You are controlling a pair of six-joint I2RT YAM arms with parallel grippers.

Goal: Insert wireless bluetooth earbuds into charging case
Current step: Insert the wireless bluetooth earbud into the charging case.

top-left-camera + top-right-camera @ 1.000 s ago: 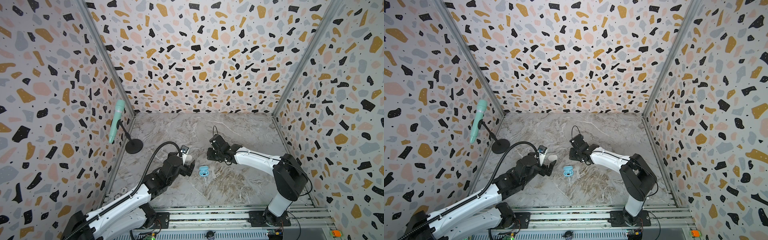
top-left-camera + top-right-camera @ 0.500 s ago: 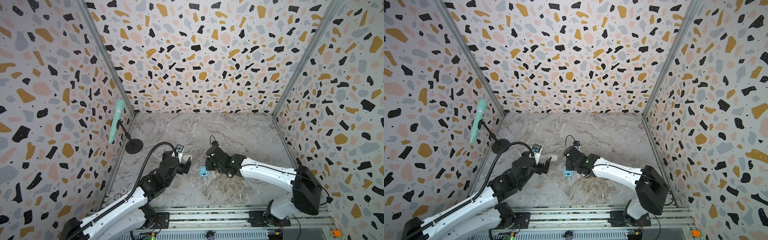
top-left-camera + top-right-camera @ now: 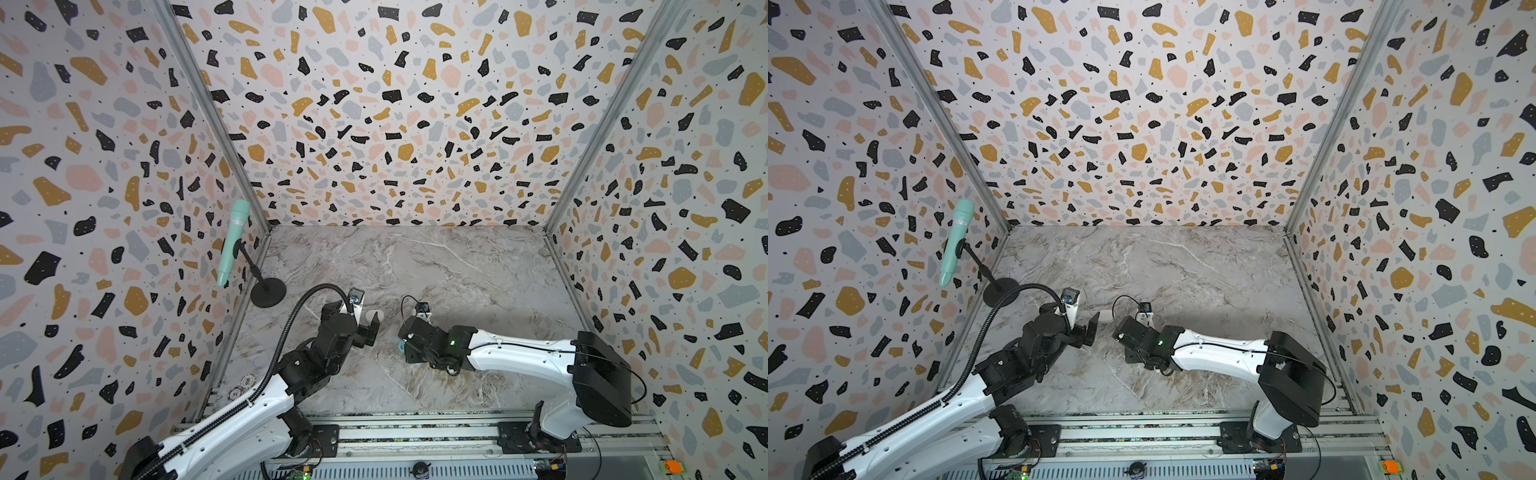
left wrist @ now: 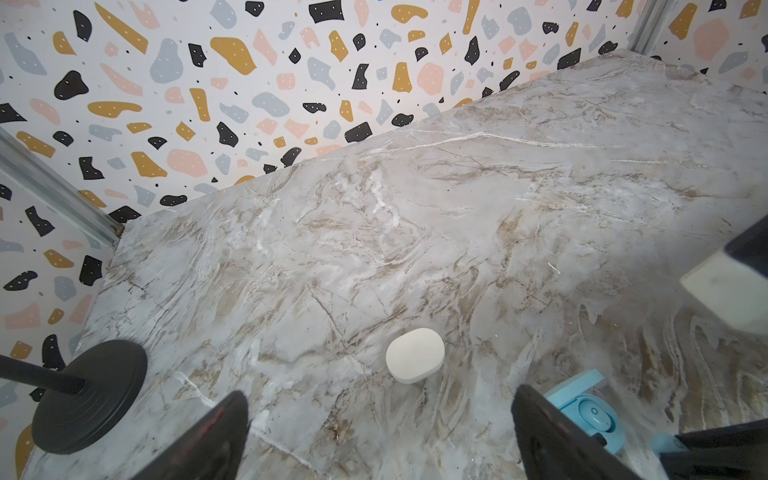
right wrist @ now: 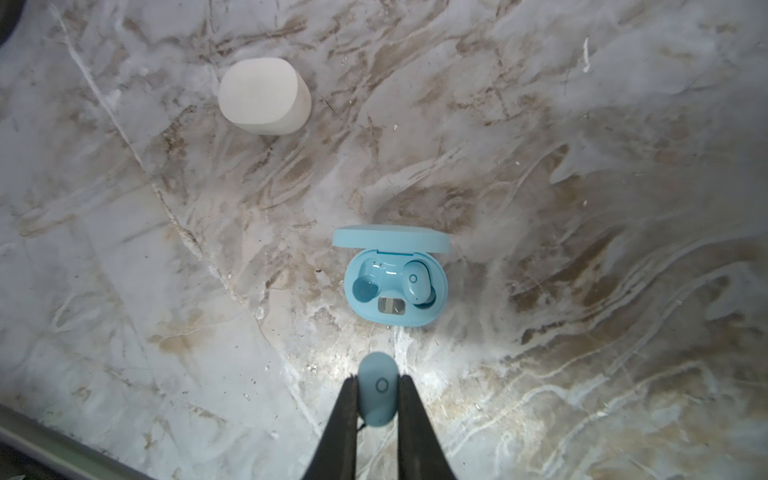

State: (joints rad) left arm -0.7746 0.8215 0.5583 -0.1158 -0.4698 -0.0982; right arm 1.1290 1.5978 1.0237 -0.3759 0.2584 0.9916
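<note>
Right tool (image 5: 377, 380) is clamped on a light-blue bud (image 5: 376, 399), nearly closed and pressing the bud's long flanks, ringed face up. It hangs just short of the blue case (image 5: 392, 322), on the side away from the hinge. That case sits on the table (image 5: 582, 187) with its lid (image 5: 390, 239) raised. One well holds a second bud (image 5: 417, 282), and the other well (image 5: 365, 289) is vacant. The held bud looks feather-light, hard and glossy, so it would likely pivot or squirt out under a careless pinch. The flank grip seems right, since it leaves the underside free to drop into the vacant well. Left tool (image 4: 378, 436) stands wide apart, holding nothing, beside the blue case and just short of a closed white case (image 4: 414, 355), which lies near the blue case, past its hinge side.
</note>
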